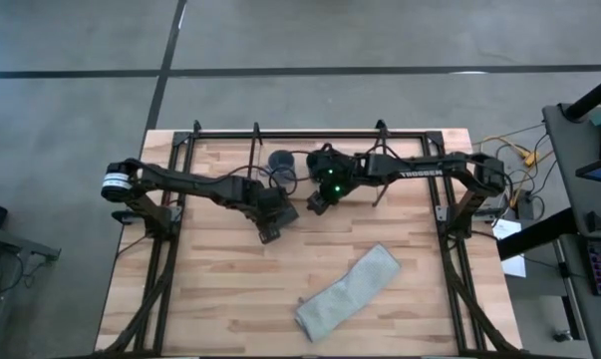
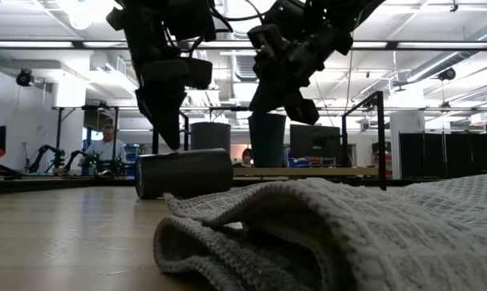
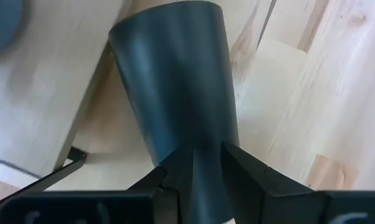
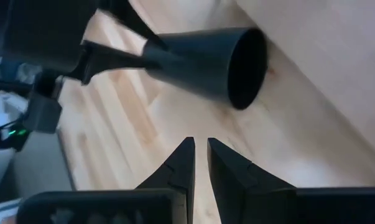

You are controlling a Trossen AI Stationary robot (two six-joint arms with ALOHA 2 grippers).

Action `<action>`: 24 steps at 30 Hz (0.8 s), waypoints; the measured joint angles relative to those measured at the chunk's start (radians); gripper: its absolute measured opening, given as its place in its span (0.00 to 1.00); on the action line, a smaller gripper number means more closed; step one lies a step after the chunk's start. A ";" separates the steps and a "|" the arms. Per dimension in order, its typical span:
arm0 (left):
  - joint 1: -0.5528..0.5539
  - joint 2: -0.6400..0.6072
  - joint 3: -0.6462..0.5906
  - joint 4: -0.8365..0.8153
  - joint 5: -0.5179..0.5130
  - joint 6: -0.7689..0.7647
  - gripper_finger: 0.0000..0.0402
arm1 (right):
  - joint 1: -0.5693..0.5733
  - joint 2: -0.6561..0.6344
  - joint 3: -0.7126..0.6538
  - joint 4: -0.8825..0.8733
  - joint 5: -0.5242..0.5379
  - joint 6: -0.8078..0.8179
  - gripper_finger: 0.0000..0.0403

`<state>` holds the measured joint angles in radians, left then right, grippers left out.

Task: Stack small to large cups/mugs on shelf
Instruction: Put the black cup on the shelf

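A black cup (image 3: 175, 81) lies on its side near the table's middle, its mouth (image 4: 246, 68) turned toward my right gripper. My left gripper (image 3: 206, 155) is nearly shut just above its narrow end. My right gripper (image 4: 199, 144) hangs beside the cup's mouth, a little above the table. Its fingers stand a narrow gap apart with nothing between them. A grey-blue mug (image 1: 281, 162) and a dark teal cup (image 2: 267, 139) stand upright on the shelf's board (image 2: 332, 171). In the high view the arms cover the black cup and the teal cup. My left gripper hangs over the black cup's narrow base end (image 3: 207, 177) with its two fingers (image 3: 249, 171). The fingers come steeply from above and lie across the cup. The cup (image 2: 184, 172) stays about level on its side and rests on the table.
A grey-green cloth (image 1: 350, 291) lies crumpled toward the table's near right and fills the low view's foreground (image 2: 348, 234). Thin black rods (image 2: 381, 137) frame the shelf. Bare tabletop (image 1: 210, 289) lies to the near left.
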<state>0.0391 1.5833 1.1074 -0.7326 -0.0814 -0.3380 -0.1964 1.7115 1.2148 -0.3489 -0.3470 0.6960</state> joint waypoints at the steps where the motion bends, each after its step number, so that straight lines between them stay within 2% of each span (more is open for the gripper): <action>1: 0.000 0.000 -0.006 0.011 0.001 0.000 0.17 | 0.003 0.000 -0.002 0.001 0.011 0.000 0.10; 12: -0.001 0.000 -0.013 0.058 0.029 0.001 0.17 | 0.004 0.000 -0.102 0.228 0.037 0.066 0.10; 16: -0.007 0.000 -0.018 0.086 0.077 0.002 0.17 | 0.004 0.000 -0.152 0.264 0.037 0.096 0.10; 24: -0.033 0.000 -0.018 0.106 0.083 0.002 0.17 | 0.004 0.000 -0.224 0.353 0.033 0.116 0.10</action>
<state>0.0060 1.5833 1.0897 -0.6270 0.0020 -0.3363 -0.1921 1.7115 0.9904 0.0044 -0.3137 0.8119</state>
